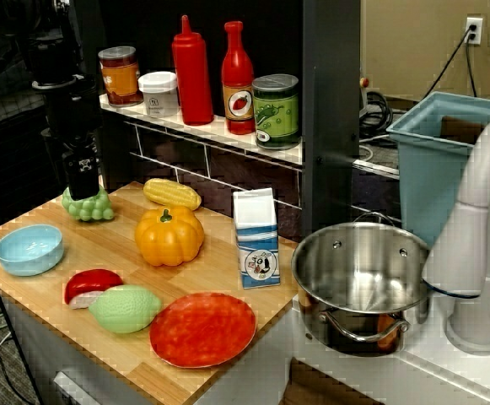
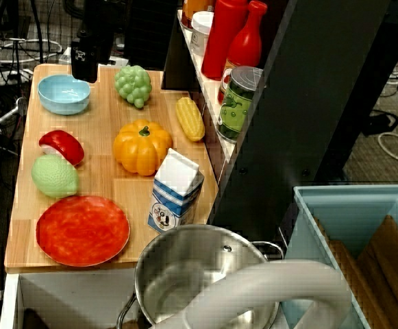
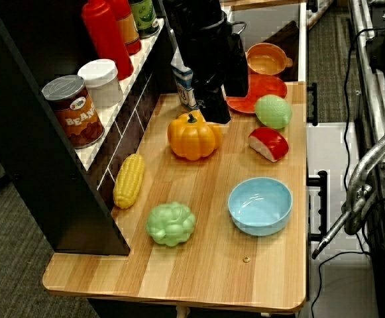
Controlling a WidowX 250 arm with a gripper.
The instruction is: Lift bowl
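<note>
The light-blue bowl (image 1: 29, 249) stands upright and empty near the left end of the wooden table (image 1: 219, 270). It also shows in the view from above (image 2: 64, 94) and in the view from the table's end (image 3: 260, 206). My black gripper (image 1: 82, 190) hangs raised over the table, in front of the green grapes (image 1: 88, 205) and a little behind and to the right of the bowl. From above, the gripper (image 2: 84, 74) sits just past the bowl's far rim. Nothing shows between its dark fingers, and I cannot make out a gap in them.
An orange pumpkin (image 1: 169, 236), a corn cob (image 1: 171, 193), a milk carton (image 1: 255, 239), a red slice (image 1: 91, 285), a green fruit (image 1: 125, 308) and a red plate (image 1: 202, 329) share the table. A steel pot (image 1: 361, 274) stands to the right. A shelf (image 1: 211, 131) with bottles and cans runs behind.
</note>
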